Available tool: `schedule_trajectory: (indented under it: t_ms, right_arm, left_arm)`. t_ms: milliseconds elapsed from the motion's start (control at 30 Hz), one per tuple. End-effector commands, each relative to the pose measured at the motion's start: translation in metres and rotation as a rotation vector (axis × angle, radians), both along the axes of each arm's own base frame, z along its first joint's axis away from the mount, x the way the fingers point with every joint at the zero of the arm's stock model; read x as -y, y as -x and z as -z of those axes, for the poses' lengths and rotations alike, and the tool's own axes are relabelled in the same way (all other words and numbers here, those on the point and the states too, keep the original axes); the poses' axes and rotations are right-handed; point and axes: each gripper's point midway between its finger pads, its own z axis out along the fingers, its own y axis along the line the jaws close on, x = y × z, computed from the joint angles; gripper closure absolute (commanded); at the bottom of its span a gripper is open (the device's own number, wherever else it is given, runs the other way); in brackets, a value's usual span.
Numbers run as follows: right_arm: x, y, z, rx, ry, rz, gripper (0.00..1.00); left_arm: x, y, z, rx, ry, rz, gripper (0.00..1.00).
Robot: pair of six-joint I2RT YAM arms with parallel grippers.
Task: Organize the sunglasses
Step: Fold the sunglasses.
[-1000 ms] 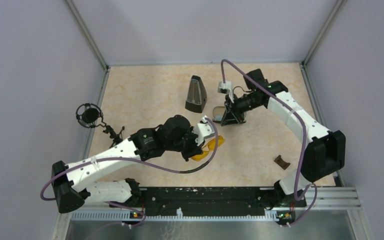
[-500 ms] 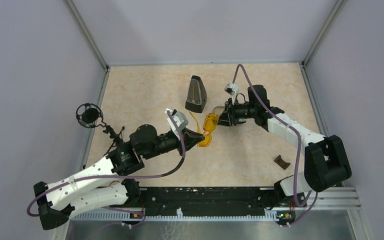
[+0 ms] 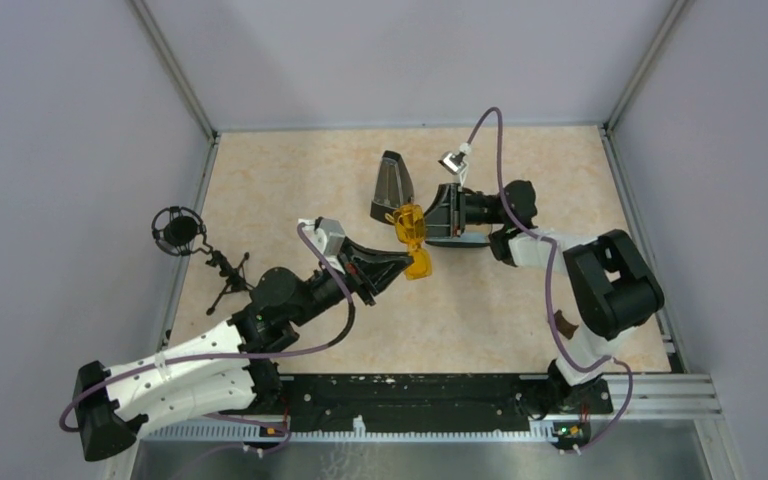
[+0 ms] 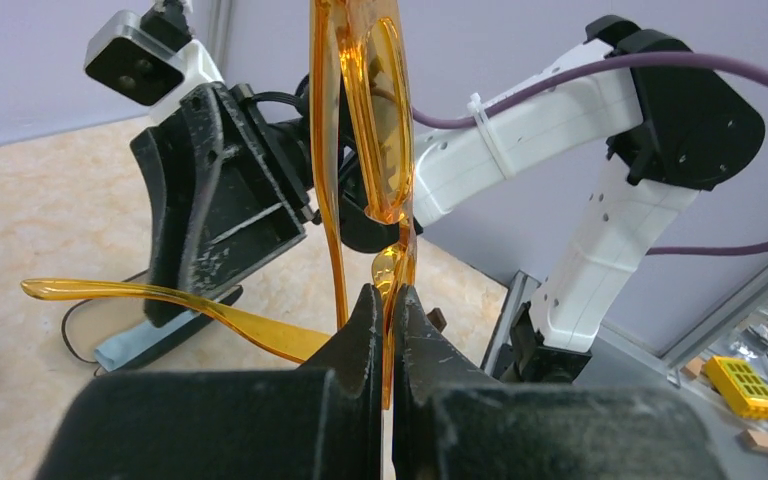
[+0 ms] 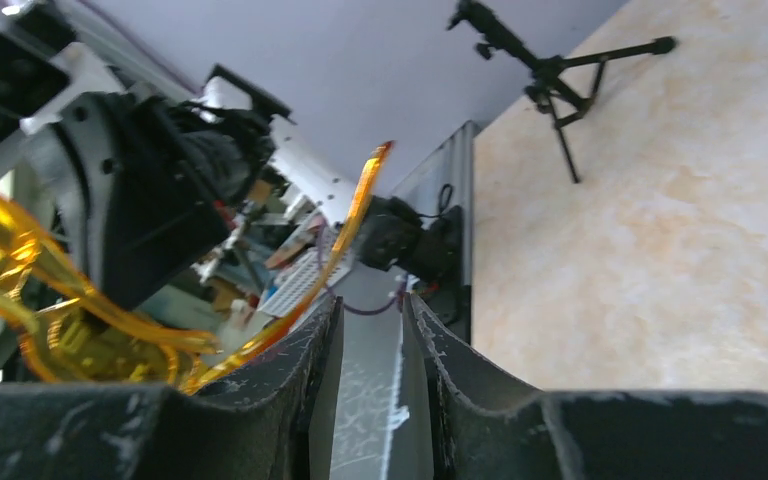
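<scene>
The sunglasses (image 3: pixel 410 238) have orange-yellow lenses and thin orange arms, and hang in the air above the table's middle. My left gripper (image 3: pixel 398 266) is shut on their lower lens edge. In the left wrist view the sunglasses (image 4: pixel 378 130) stand upright above my left gripper (image 4: pixel 390 300), with one arm spread out to the left. My right gripper (image 3: pixel 432 222) points left at the sunglasses from close by. In the right wrist view its jaws (image 5: pixel 370 305) stand slightly apart with nothing between them. An orange arm of the sunglasses (image 5: pixel 350 220) passes along the outside of its left finger.
A black wedge-shaped object (image 3: pixel 392 188) stands upright just behind the sunglasses. A light blue cloth (image 4: pixel 150 340) lies on the table under the right gripper. A small tripod (image 3: pixel 228 272) and a round black mount (image 3: pixel 180 232) stand at the left edge. A small brown piece (image 3: pixel 563 322) lies at the right.
My left gripper has carried the sunglasses further up and back. My right gripper has risen a little and turned to face them.
</scene>
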Motion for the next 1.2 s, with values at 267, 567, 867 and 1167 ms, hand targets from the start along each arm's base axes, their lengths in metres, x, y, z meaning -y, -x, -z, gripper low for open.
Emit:
schedule_trajectory:
  t_ms: [267,567,867,1167]
  right_arm:
    - [0.021,0.082,-0.081,0.297,-0.169,-0.200,0.69]
    - [0.032,0.024,-0.078,0.257,-0.102,0.067,0.86]
    - [0.011,-0.005,0.021,0.134,0.237,0.142,0.93]
    - [-0.001,0.056,-0.047,0.251,-0.039,-0.101,0.84]
  left_arm:
    - [-0.010,-0.016,-0.011,-0.007,0.083,-0.101,1.00]
    - [-0.009,-0.010,-0.018,0.032,0.083,-0.069,1.00]
    - [-0.001,0.011,-0.057,0.162,0.141,0.043,1.00]
    - [0.018,0.005,-0.043,0.133,0.129,0.074,1.00]
